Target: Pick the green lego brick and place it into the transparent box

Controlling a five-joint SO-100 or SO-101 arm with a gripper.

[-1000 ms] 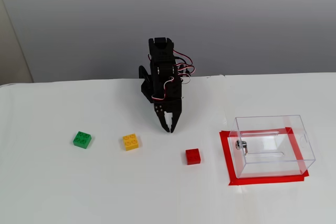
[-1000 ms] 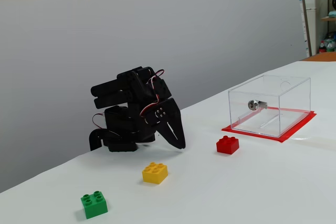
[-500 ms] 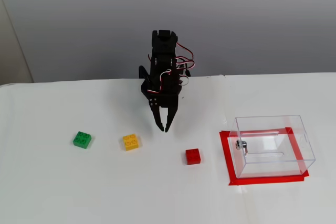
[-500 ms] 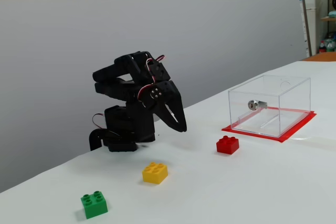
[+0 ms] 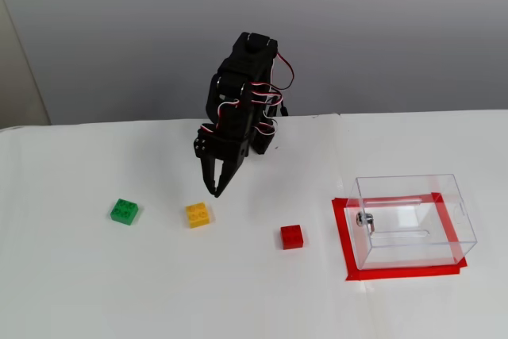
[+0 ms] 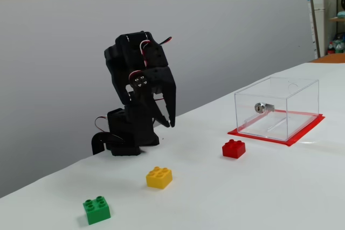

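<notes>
The black arm (image 5: 242, 105) stands folded at the back of the white table (image 5: 95, 291), its claw (image 5: 216, 190) pointing down and hanging above the surface, touching nothing; the two fingers meet at their tips with only a thin slit between them higher up, so the claw is pressed together and holds nothing; in the other fixed view the claw (image 6: 169, 123) hangs the same way, its dark fingers tapering down to one point, clear of the table.

The green brick (image 5: 124, 211) lies on the table at the left of the row, studs up, well apart from the claw; the yellow brick (image 5: 198, 214) sits to its right, near and just below the claw tip in that view but not touched by it; the red brick (image 5: 291, 236) lies further right, between the yellow brick and the box (image 5: 413, 220). In the lower side view the green brick (image 6: 97, 210) is nearest the camera, the yellow brick (image 6: 159, 177) behind it, the red brick (image 6: 233, 148) beyond.

The box stands at the right on a red tape outline (image 5: 401, 271), a small metal knob (image 5: 364, 219) on its left wall; no brick lies inside; in the side view the box (image 6: 277, 107) stands upright with the knob (image 6: 259, 108) facing the camera.
</notes>
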